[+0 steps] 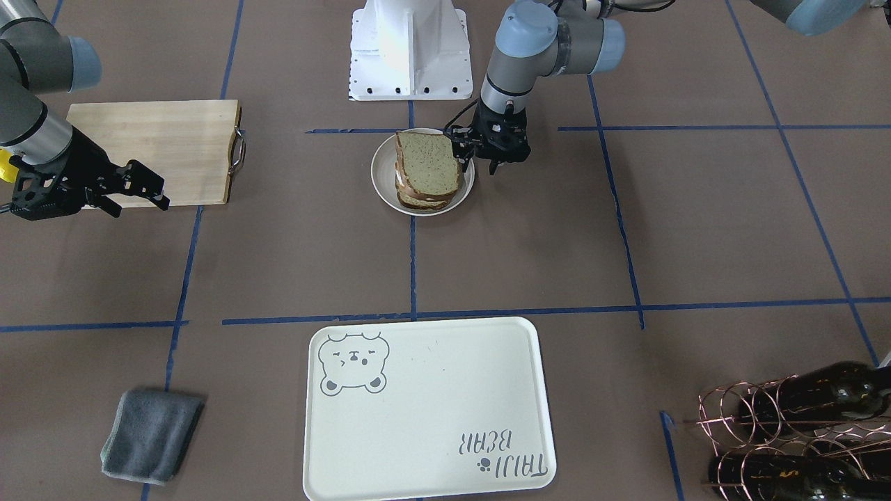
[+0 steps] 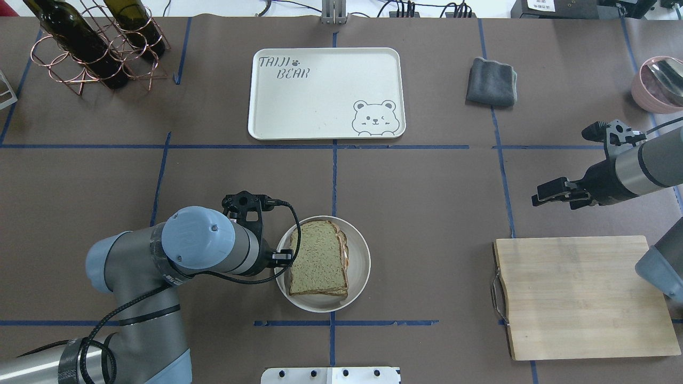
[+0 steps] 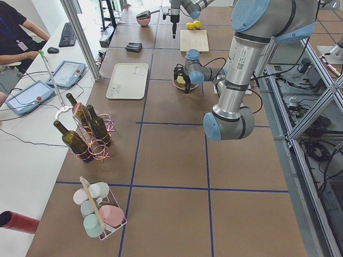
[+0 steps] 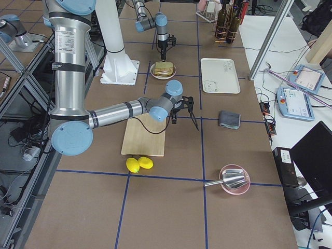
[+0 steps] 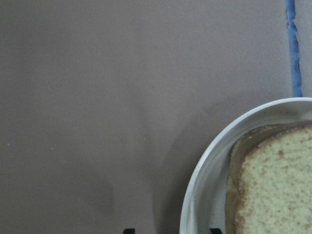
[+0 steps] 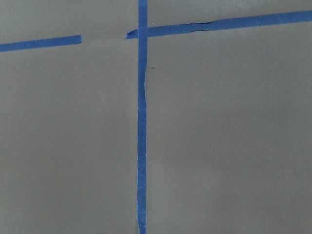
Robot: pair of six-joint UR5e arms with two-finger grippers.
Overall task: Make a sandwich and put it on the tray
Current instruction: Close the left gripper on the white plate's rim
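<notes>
The sandwich (image 1: pixel 428 167), two speckled tan slices stacked with a pale layer between them, lies on a small round white plate (image 1: pixel 383 184) at mid-table. It also shows in the overhead view (image 2: pixel 318 260) and the left wrist view (image 5: pixel 273 185). My left gripper (image 1: pixel 479 167) is open and low at the plate's rim beside the sandwich, holding nothing. The cream tray (image 1: pixel 431 417) with the bear drawing lies empty on the far side (image 2: pixel 320 101). My right gripper (image 1: pixel 139 207) is open and empty, beside the cutting board.
A wooden cutting board (image 2: pixel 581 296) lies by my right arm. A grey cloth (image 2: pixel 492 81) lies right of the tray. A copper rack with wine bottles (image 2: pixel 90 48) stands at the far left. A pink bowl (image 2: pixel 656 82) sits far right, and two lemons (image 4: pixel 137 164) lie past the board.
</notes>
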